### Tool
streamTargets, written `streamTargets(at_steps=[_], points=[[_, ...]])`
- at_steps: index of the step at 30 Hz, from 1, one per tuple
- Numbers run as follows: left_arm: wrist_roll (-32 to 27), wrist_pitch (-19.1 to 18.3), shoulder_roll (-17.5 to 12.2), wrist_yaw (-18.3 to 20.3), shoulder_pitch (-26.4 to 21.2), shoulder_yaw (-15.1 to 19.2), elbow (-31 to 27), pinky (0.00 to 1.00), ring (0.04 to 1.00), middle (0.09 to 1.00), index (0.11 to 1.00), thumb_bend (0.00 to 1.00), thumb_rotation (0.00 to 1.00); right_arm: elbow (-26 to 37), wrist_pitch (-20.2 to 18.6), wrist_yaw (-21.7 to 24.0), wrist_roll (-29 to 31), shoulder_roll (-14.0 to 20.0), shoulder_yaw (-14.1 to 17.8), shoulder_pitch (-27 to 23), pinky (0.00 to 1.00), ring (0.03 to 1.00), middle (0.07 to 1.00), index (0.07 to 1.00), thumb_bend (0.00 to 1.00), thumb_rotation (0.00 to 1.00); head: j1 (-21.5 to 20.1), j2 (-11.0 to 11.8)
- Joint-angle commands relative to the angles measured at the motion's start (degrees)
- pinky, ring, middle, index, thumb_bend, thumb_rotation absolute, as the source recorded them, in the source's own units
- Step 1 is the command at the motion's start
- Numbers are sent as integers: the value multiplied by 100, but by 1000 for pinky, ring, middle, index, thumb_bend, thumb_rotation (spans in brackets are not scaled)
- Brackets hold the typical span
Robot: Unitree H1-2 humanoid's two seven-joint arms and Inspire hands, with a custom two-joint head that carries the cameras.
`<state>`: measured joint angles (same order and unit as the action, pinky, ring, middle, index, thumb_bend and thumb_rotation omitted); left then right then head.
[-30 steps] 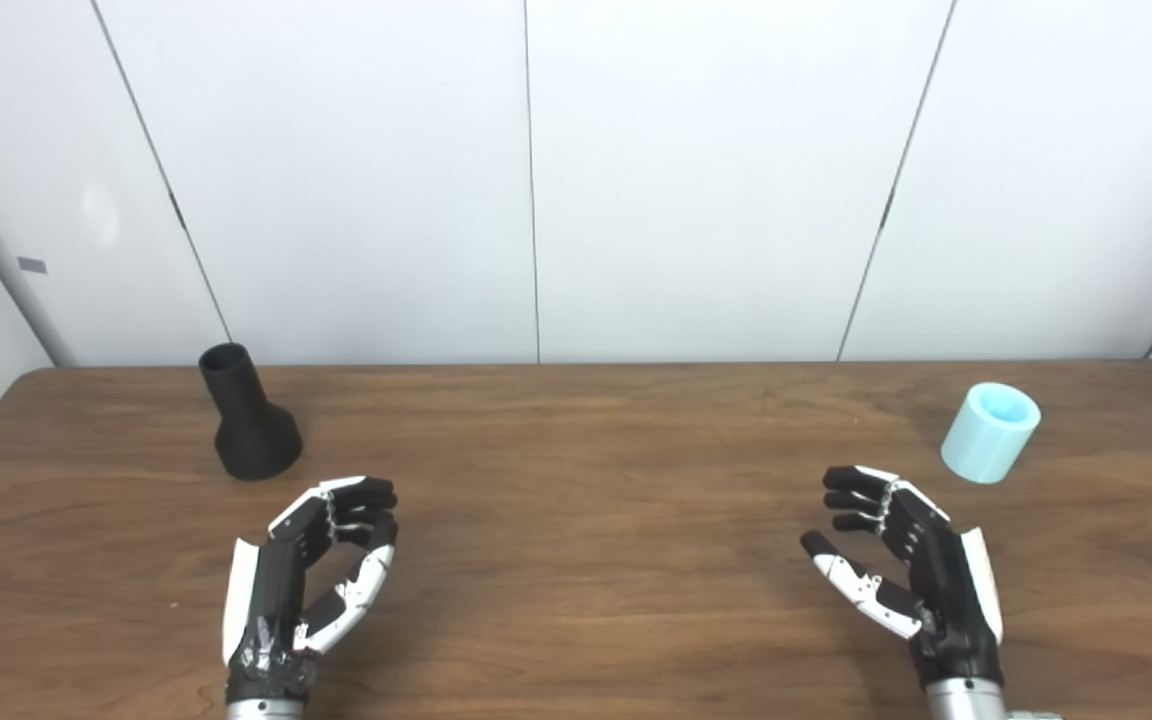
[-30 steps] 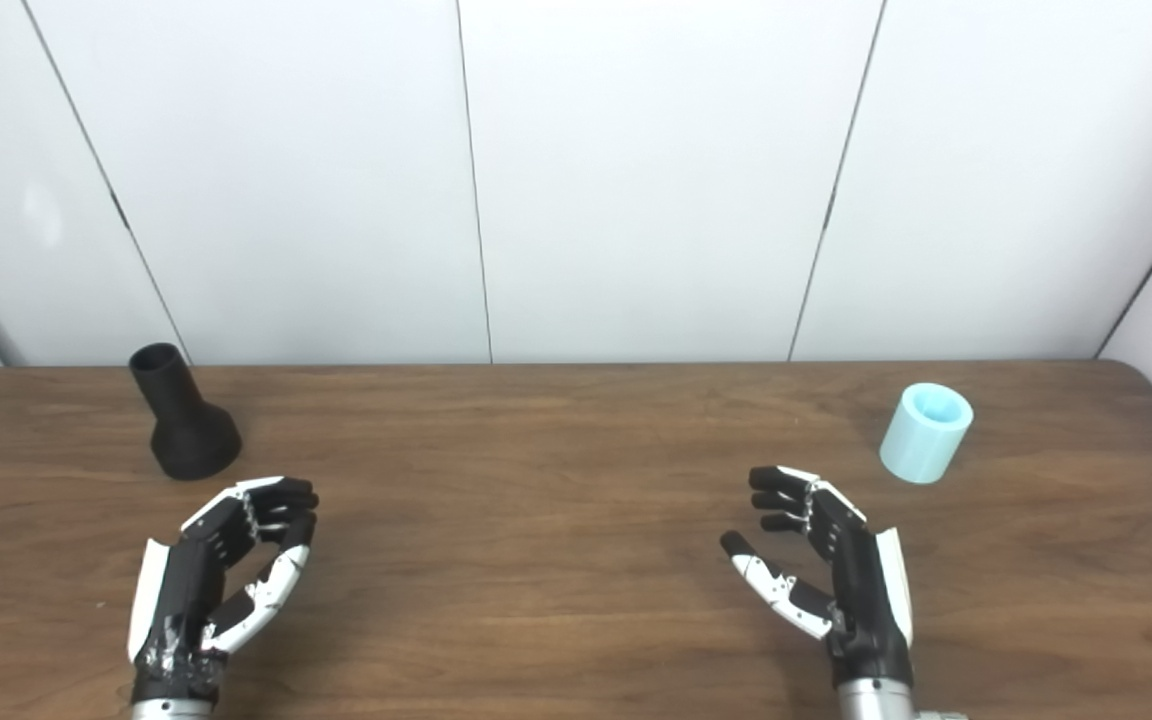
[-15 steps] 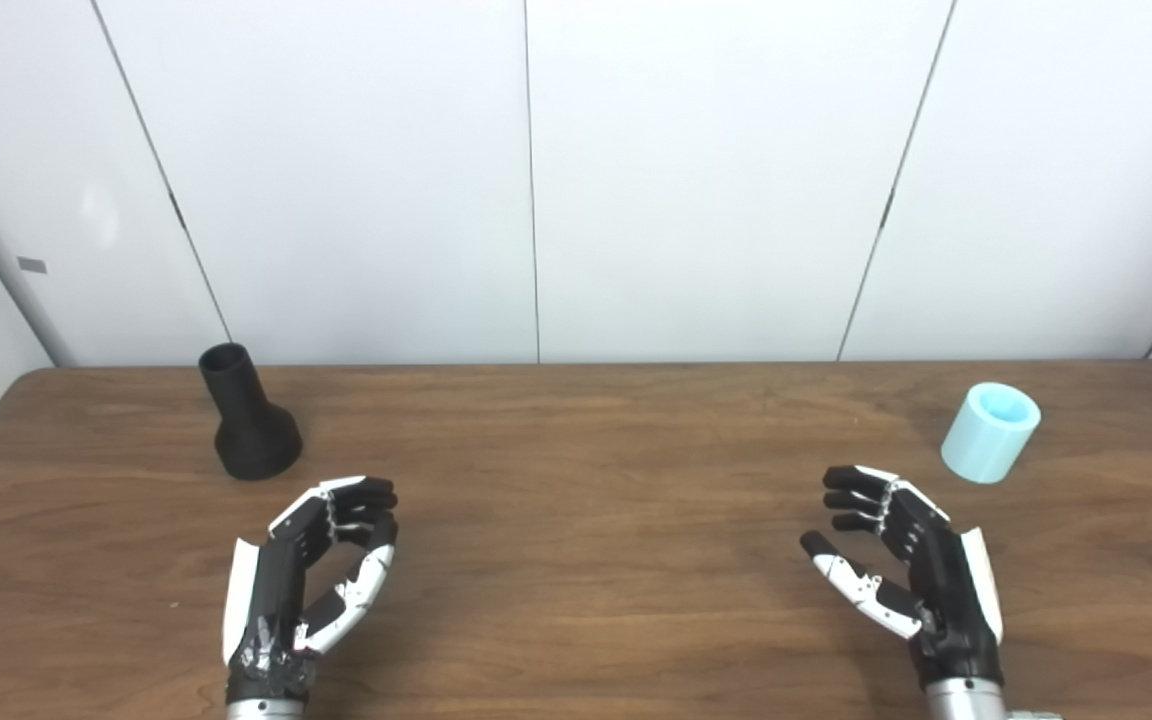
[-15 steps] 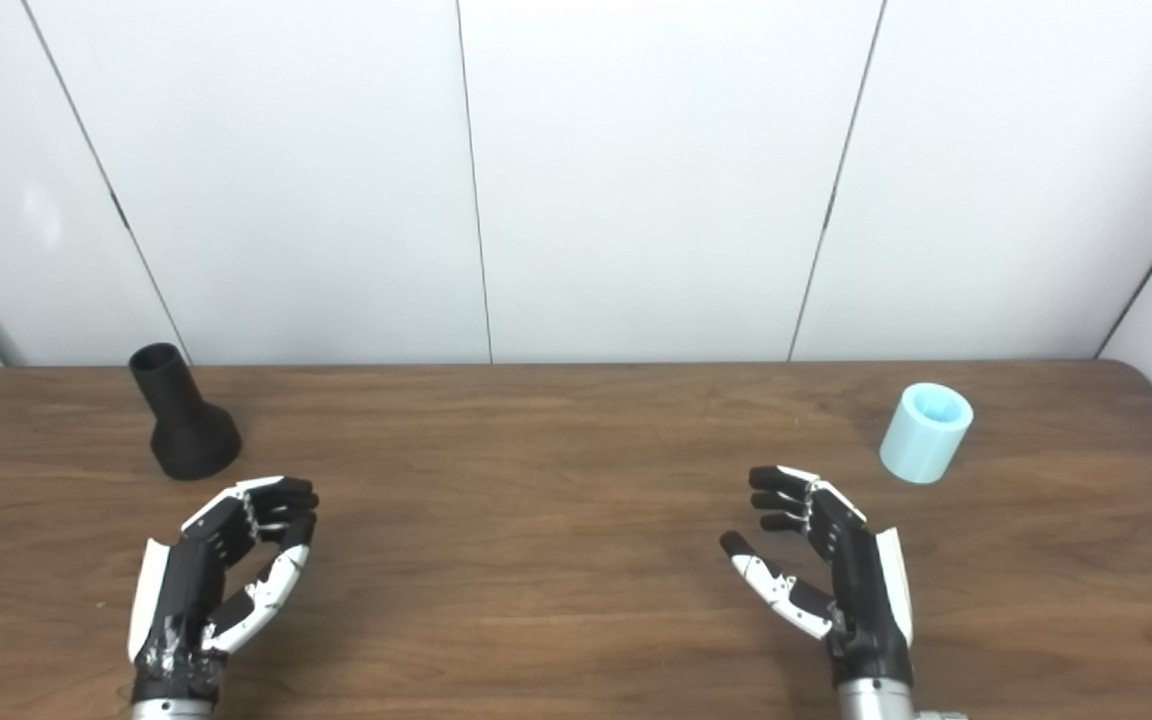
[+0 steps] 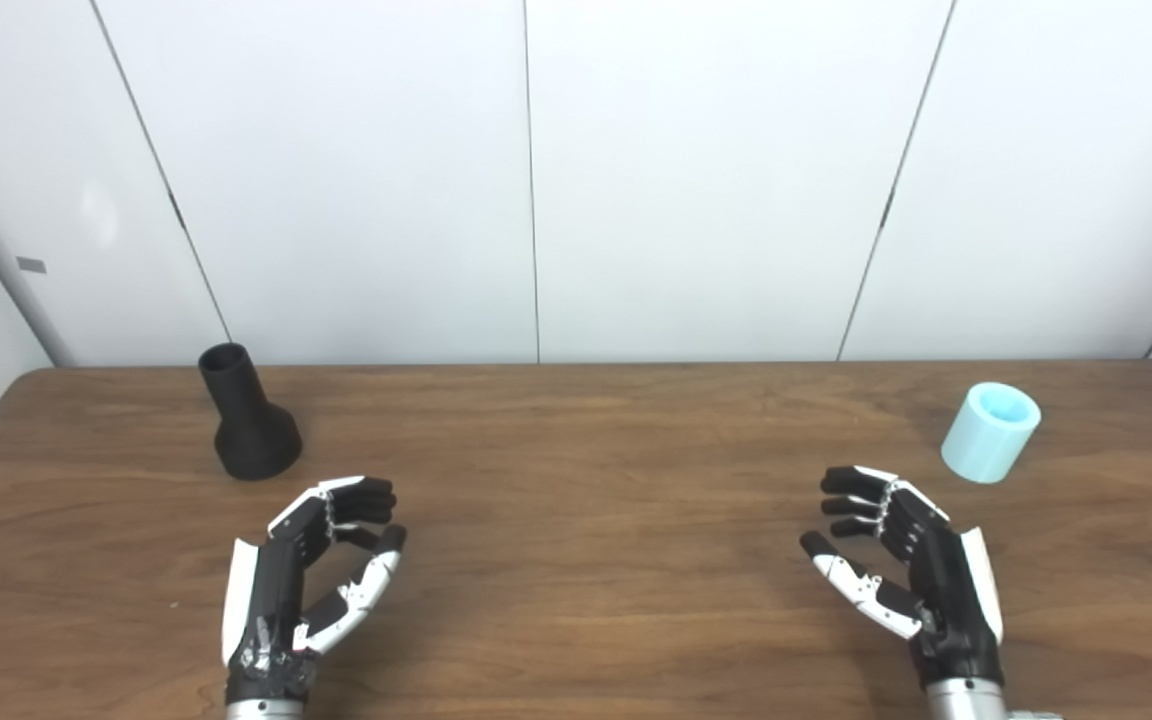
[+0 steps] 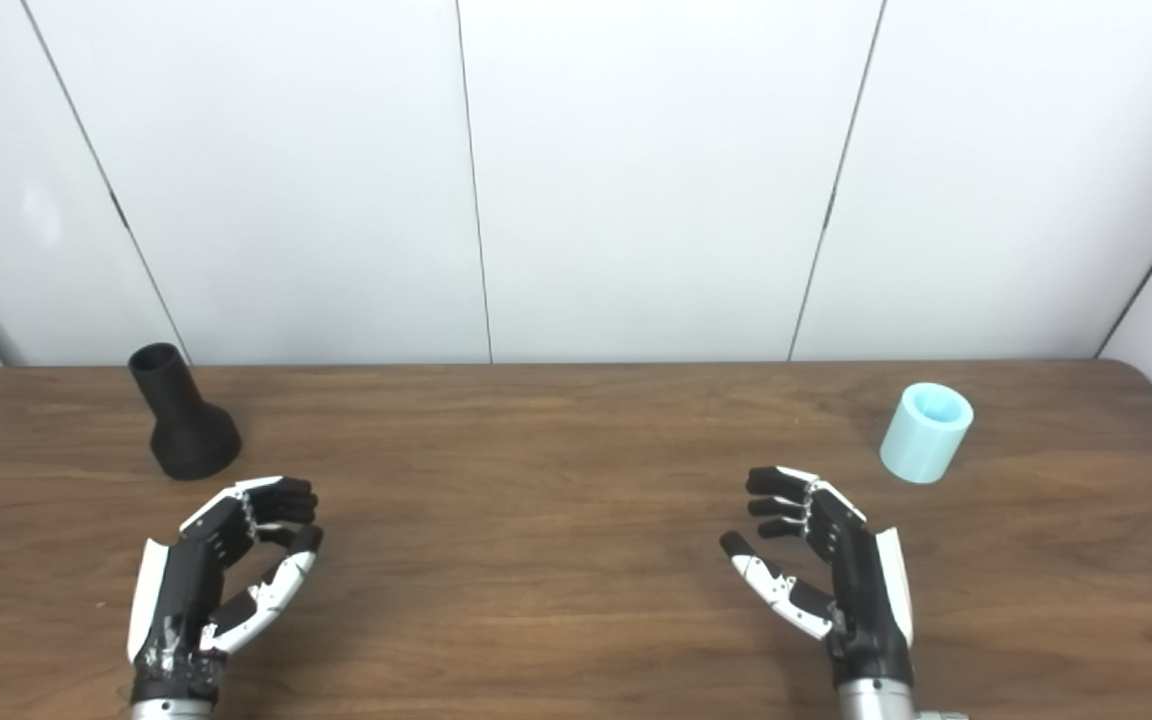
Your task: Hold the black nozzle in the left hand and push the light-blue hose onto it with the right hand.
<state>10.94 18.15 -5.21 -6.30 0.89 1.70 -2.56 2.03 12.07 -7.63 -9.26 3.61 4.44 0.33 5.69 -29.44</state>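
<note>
Near each empty robot hand (image 5: 311,570) (image 5: 901,570): nozzle (image 5: 248,425), apparently upright hose (image 5: 989,432).

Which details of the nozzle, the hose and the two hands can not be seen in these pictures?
- Black nozzle: its inside is too dark to see, in both views.
- Light-blue hose: its far side and its bottom end are hidden by its own body.
- Left hand and right hand: arms cut off by the bottom edge.

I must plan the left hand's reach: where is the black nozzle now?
The black nozzle stands upright at the table's far left, just beyond the open left hand.
</note>
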Motion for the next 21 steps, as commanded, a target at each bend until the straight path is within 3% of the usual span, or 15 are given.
streamTargets(at_steps=[1,7,14,17,21], points=[[131,71,77,-88,246,-31,293,510,606,628,634,566,61,-4,-15,60,161,84,75,3,602,669,693,657,275,36,183,-7],[326,-39,286,-160,206,-147,283,519,614,630,624,590,97,-37,-9,236,521,271,173,-9,652,695,706,677,258,0,877,2],[651,-130,392,-315,165,-252,288,516,606,622,615,559,104,-100,93,233,500,370,220,-28,655,712,720,693,231,0,1147,57],[583,-57,405,-309,137,-277,350,430,541,609,619,546,81,-12,-42,264,578,353,226,-27,650,716,728,695,229,0,1167,78],[639,-58,407,-337,132,-295,375,445,562,616,621,545,92,17,-42,247,558,338,233,-29,632,711,725,690,230,0,1142,86]])
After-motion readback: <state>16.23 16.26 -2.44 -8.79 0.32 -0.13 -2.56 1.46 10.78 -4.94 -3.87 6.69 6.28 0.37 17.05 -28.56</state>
